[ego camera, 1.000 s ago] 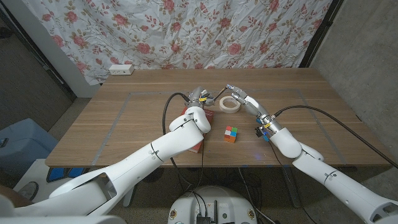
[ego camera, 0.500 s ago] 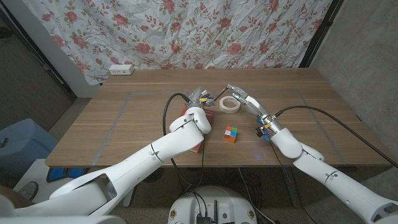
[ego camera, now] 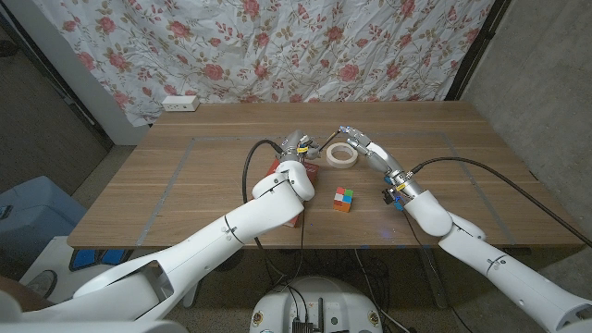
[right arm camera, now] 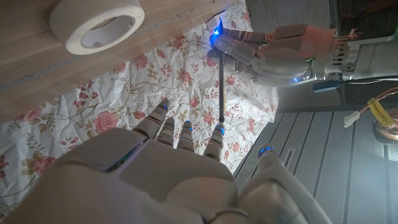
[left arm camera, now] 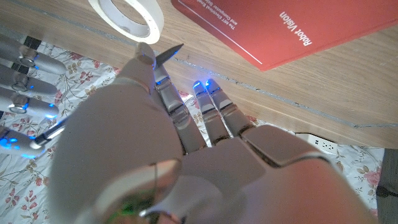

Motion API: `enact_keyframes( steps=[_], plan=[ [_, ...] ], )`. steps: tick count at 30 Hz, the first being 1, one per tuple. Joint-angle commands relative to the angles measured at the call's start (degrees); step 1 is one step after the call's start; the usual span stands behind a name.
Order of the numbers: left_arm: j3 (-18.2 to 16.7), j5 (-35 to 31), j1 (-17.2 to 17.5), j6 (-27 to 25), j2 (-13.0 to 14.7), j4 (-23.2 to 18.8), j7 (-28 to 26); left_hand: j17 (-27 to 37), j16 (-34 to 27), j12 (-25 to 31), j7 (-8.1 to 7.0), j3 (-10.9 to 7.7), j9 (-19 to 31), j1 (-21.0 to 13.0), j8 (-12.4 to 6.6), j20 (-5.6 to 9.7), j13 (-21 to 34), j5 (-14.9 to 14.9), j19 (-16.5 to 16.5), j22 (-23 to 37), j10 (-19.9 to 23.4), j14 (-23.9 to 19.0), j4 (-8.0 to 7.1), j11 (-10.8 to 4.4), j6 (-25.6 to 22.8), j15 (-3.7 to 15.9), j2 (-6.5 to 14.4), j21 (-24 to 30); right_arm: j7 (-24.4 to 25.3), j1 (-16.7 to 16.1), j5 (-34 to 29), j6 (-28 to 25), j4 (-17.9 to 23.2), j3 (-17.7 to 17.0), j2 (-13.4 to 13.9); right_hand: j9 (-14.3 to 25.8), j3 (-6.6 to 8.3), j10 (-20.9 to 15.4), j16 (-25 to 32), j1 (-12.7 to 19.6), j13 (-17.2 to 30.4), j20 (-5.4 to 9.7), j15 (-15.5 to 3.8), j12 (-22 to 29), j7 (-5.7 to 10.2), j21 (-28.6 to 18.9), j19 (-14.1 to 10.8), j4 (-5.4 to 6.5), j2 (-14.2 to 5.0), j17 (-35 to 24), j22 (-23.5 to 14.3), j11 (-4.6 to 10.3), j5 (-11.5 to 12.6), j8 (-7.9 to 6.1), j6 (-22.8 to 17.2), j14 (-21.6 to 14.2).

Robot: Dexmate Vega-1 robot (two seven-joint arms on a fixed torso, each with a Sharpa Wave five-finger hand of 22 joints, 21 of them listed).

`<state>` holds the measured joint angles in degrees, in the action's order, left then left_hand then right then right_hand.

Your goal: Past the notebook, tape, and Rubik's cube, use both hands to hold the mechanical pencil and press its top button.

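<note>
mid-frame in the head view, the left hand [ego camera: 298,143] pinches the mechanical pencil [right arm camera: 222,78] above the tape [ego camera: 340,154]. right hand [ego camera: 359,141] is spread at its far end; an off-axis press could skid off.

Counter [ego camera: 185,176]: brown wood grain with faint pale taped lines. Backdrop curtain [ego camera: 277,46]: white with pink-red roses and green leaves. Notebook [left arm camera: 280,28]: red cover, white lettering. Tape [ego camera: 341,154]: off-white roll. Rubik's cube [ego camera: 344,199]: mixed tiles, green, red, blue, orange and white showing. Mechanical pencil [right arm camera: 221,87]: dark, thin. Left robot hand [ego camera: 298,145] and right robot hand [ego camera: 359,141]: silver-grey, blue lights at fingertips. Arms: glossy white, black cables. Power strip [ego camera: 180,104]: white.
</note>
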<state>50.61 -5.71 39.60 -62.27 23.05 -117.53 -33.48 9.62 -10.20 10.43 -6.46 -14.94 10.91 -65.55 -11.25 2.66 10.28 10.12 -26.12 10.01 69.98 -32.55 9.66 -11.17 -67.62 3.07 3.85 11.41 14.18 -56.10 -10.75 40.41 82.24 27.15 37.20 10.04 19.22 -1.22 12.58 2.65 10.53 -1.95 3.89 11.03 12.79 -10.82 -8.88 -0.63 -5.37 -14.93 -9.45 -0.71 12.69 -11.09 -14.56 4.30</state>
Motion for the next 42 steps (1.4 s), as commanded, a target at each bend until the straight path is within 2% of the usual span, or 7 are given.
enact_keyframes(
  steps=[1, 24, 42],
  plan=[
    [-0.1, -0.1, 0.4, -0.3, 0.0, -0.4, -0.2, 0.1, -0.1, 0.3, 0.13, -0.08, 0.2, -0.1, -0.37, 2.14, 0.2, 0.3, 0.1, 0.1, 1.4, -0.4, -0.2, -1.55, -0.3, 9.55, 0.3, 0.2, 0.4, -0.8, -0.1, -0.5, 1.1, -0.7, 0.5, 0.2, 0.14, 0.3, 0.3, -0.3, 0.1, -0.19, -0.17, 0.0, -0.1, -0.1, -0.3, 0.2, -1.09, -0.2, -0.2, -0.06, 0.1, -0.07, -0.4, -0.1],
    [0.3, -0.3, 0.0, -0.5, 0.5, -0.8, 0.4, 0.1, -0.1, 0.3, 0.14, 0.01, 0.2, -0.2, -0.38, 2.15, 0.2, 0.3, 0.1, 0.1, 1.5, -0.5, -0.18, -1.56, -0.3, 9.56, 0.3, 0.2, 0.5, -1.2, -0.4, -0.7, 1.7, -0.9, 0.6, 0.2, 0.11, 0.3, 0.4, -0.3, 0.1, -0.23, -0.19, 0.0, -0.1, -0.1, -0.5, 0.28, -1.1, -0.2, -0.2, -0.11, 0.1, 0.09, -0.5, -0.3],
    [0.2, -0.4, 0.3, -0.5, 0.2, -0.6, 0.0, 0.1, -0.1, 0.3, 0.21, 0.1, 0.2, -0.2, -0.35, 2.1, 0.2, 0.3, 0.1, 0.1, 1.4, -0.5, -0.21, -1.54, -0.2, 9.57, 0.3, 0.2, 3.1, -1.6, -4.0, -2.8, 2.8, -0.6, 0.5, 0.2, 0.08, 0.2, 0.5, -0.6, 0.1, -0.2, -0.12, 0.1, -0.1, -0.1, -0.7, 0.63, -1.35, -0.3, -0.2, 0.02, 0.1, 0.23, -0.4, -0.3]
  ],
)
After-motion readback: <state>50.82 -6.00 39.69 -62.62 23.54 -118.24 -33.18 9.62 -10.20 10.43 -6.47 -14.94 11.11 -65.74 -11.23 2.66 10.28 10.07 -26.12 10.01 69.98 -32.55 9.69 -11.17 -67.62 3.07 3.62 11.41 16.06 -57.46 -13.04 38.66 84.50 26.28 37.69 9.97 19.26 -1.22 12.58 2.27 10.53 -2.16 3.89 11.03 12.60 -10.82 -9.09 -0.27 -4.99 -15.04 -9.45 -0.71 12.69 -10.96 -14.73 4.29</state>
